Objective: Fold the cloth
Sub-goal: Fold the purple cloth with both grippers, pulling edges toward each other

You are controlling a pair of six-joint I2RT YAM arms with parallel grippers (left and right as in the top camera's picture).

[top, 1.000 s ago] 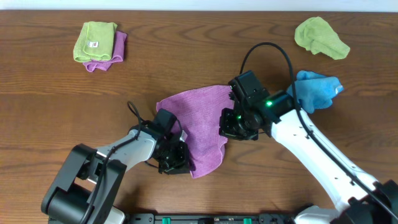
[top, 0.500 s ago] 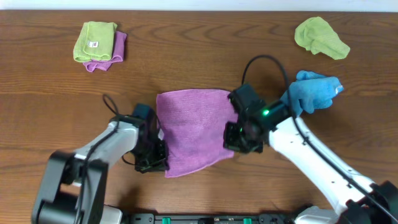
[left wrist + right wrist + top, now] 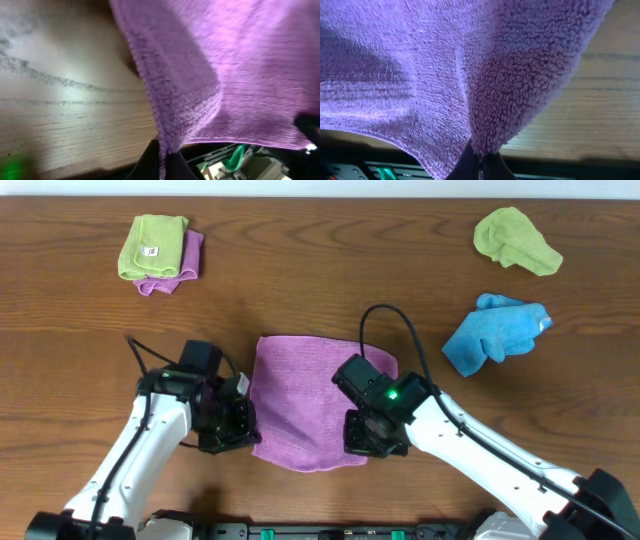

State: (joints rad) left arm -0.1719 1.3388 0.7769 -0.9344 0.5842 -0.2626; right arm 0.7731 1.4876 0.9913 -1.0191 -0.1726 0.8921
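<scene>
The lilac-purple cloth (image 3: pixel 305 400) lies spread in the middle of the table, its near edge toward the front. My left gripper (image 3: pixel 240 435) is shut on its near-left corner, and the purple fabric (image 3: pixel 200 75) fills the left wrist view and runs down between the black fingers (image 3: pixel 161 162). My right gripper (image 3: pixel 362 442) is shut on its near-right corner, and the fuzzy cloth (image 3: pixel 470 75) fills the right wrist view, pinched between the fingers (image 3: pixel 479 165). A white tag shows on the lime-green cloth at the back left.
A folded lime-green cloth (image 3: pixel 152 245) lies on a folded purple one (image 3: pixel 185 265) at the back left. A crumpled lime-green cloth (image 3: pixel 515 240) is at the back right. A crumpled blue cloth (image 3: pixel 495 332) lies right of centre. The table's front edge is close below both grippers.
The right gripper has moved toward the front edge and the left one to the left, drawing the cloth's near corners with them. The cloth has gone from bunched and skewed to a flatter, squarer spread.
</scene>
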